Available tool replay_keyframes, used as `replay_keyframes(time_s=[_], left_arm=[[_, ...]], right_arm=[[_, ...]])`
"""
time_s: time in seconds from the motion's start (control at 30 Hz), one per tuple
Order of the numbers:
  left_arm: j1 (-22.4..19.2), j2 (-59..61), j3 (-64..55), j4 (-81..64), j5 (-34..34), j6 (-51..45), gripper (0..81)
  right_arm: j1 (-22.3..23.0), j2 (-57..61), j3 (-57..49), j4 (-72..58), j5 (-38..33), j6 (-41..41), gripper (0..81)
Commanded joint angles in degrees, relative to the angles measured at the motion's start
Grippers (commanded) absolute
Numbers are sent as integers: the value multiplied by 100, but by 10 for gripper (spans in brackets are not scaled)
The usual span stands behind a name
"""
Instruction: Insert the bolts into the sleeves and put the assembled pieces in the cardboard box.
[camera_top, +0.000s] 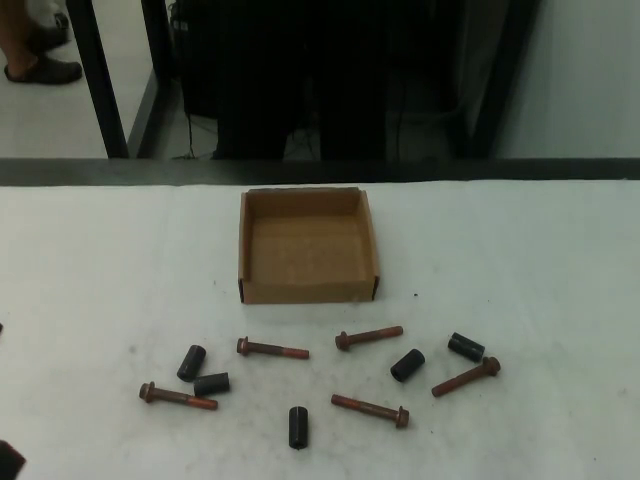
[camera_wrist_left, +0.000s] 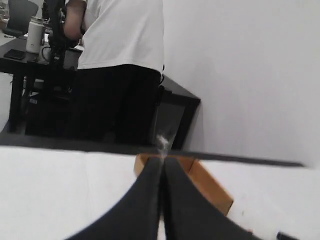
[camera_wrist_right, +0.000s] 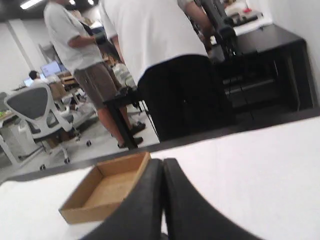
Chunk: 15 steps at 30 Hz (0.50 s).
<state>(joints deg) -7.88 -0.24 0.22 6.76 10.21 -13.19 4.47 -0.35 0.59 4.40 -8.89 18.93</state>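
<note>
Matt brown cardboard box (camera_top: 308, 291), dull reddish-brown metal bolts (camera_top: 273, 349) and smooth black sleeves (camera_top: 407, 365) with a faint sheen, on a white, matt, lightly speckled bench (camera_top: 540, 270).

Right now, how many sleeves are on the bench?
5, loose on the bench, none in the cardboard box: far-left sleeve, next sleeve beside it, front-centre sleeve, mid-right sleeve, far-right sleeve. None look hidden.
</note>
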Motion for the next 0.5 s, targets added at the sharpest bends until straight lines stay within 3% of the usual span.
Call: replay_keyframes(time_s=[0.0, 0.13, 0.47], left_arm=[[-4, 24, -153, 430, -101, 158, 8], [-4, 81, -361, 791, -463, 298, 8], [-4, 903, -523, 1033, -468, 358, 8]], right_arm=[[-9, 35, -61, 568, -36, -7, 2], [-9, 35, -59, 945, -36, -7, 2], [-9, 35, -59, 1184, -36, -258, 2]])
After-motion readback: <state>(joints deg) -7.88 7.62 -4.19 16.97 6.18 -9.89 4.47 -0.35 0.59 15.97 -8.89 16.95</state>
